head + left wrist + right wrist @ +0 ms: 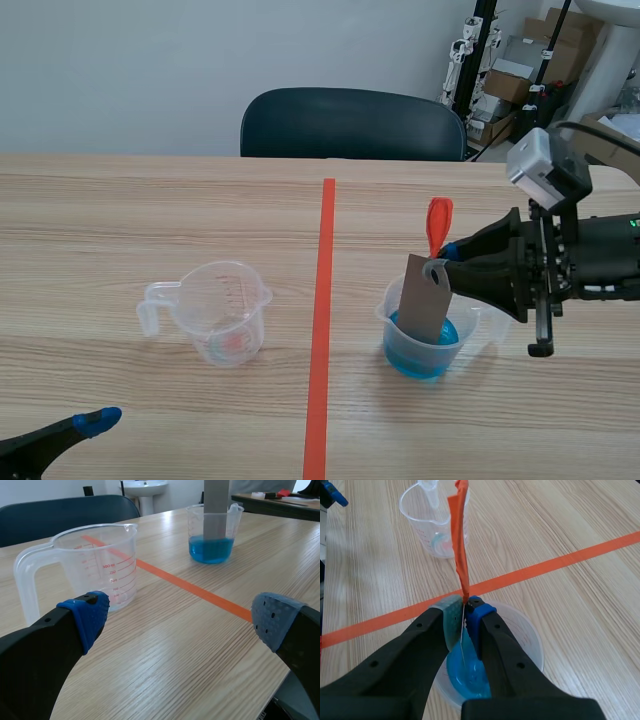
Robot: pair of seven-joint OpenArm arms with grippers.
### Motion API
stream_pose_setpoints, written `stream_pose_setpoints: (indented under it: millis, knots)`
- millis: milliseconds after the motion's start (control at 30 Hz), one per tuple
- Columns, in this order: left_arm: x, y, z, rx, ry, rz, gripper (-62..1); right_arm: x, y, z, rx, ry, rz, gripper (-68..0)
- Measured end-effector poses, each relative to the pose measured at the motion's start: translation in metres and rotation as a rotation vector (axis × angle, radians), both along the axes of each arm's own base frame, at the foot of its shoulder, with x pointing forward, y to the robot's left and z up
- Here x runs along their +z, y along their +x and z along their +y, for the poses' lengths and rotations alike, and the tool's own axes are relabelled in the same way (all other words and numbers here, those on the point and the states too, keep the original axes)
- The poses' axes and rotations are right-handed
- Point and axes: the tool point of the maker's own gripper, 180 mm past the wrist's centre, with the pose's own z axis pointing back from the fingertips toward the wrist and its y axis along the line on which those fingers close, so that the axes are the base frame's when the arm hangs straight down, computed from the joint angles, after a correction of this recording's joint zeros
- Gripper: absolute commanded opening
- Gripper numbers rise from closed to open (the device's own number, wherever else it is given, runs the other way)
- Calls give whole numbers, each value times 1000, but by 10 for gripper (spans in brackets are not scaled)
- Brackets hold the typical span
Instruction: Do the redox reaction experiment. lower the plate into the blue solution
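Counter (150,220): light wood grain, fills most of the scene frame. An orange-red tape line (322,330) runs up the middle. Dark chair (350,125) behind it at top centre. Cardboard boxes (520,75) stacked in the upper right corner.

The right arm comes in from the right edge at mid-height. Right end effector (445,260): pinched narrow on the top end of the plate (425,295), just right of the tape line. In the right wrist view both pads (451,615) clamp the plate, which is seen edge-on. One pad is grey-green, one blue, and both are directly over the cup.

Left end effector (179,617): wide open, holding nothing. It sits at the lower left corner of the scene frame, where only one blue fingertip shows. In its own wrist view the jug stands just ahead of one finger.

Cup (470,330): clear plastic, lower centre-right of the scene frame, right of the tape. Blue solution (420,362) sits low in it.

Jug (220,310): clear plastic, left of the tape at lower centre-left, handle toward the left edge, well apart from the cup. It has a red printed scale. "300 ml" and "250" are legible in the left wrist view; the lower numbers are too small to be sure of.

Plate: flat grey-brown strip, tilted in the scene view. Its bottom end is dipped in the blue solution and its upper part stands above the cup's rim.

Orange-red strip (438,222): joined at the plate's top end, sticking up above the fingertips.
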Motion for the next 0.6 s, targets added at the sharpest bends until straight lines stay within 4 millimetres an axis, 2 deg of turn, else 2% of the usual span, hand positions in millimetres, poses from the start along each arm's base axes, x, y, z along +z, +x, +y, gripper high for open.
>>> stream_pose_setpoints:
  millis: [300,467,600]
  knots:
    - [21,12,-8,-38,-60,-40,-13,0,3,-1,9,-21,-66,-669]
    - [24,9,-11,-50,-65,-45,-13,1,2,0,19,-26,-87,-669]
    - [23,8,-11,-51,-64,-41,-13,0,10,-4,-8,-56,-138,-669]
